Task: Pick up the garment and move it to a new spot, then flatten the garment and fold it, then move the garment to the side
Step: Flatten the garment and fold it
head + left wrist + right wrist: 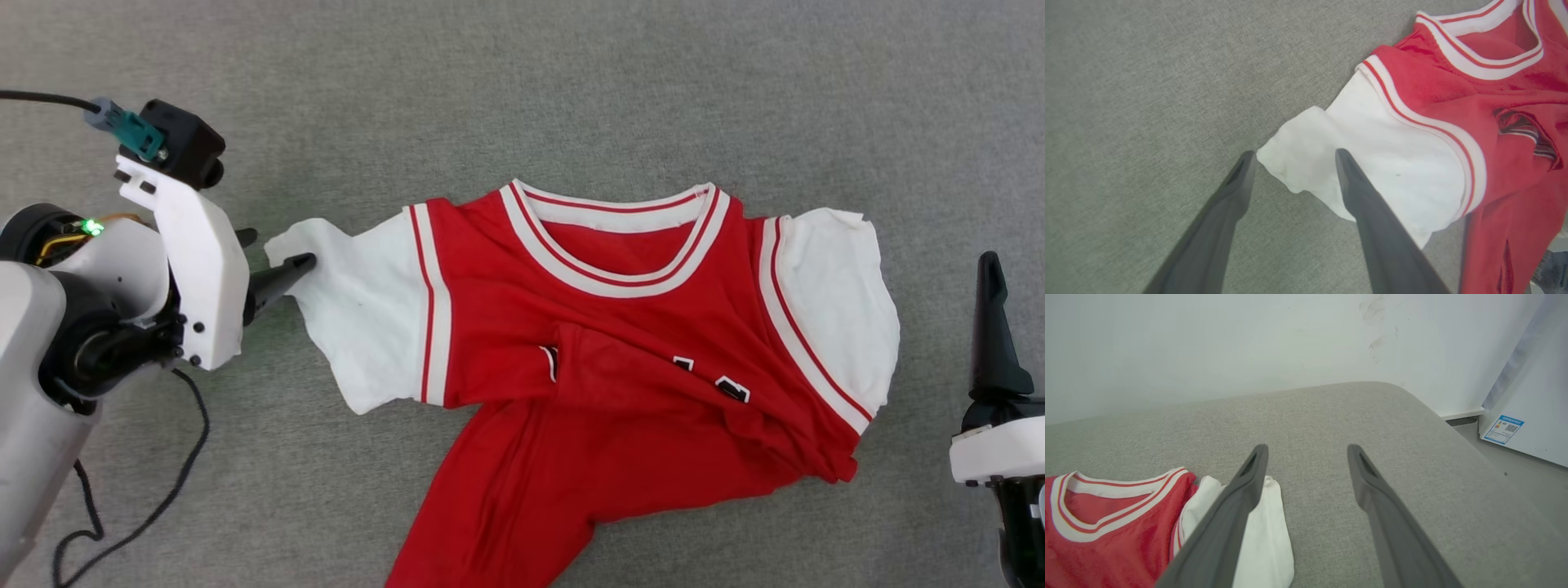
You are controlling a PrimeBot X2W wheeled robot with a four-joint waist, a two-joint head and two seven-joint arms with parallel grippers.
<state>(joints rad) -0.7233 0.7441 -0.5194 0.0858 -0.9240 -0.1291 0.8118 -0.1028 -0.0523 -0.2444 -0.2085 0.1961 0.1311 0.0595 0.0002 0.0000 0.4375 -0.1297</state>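
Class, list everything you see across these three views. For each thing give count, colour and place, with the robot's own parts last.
jersey: one, red with white sleeves and striped trim, lying rumpled mid head view
fabric surface: one, grey, under the jersey
wall: one, white, behind the surface
panel: one, white with a blue label, far right of the right wrist view
cable: one, black, lower left of the head view
left gripper: one, dark, open, fingers either side of a white sleeve's end
right gripper: one, dark, open, beside the other sleeve
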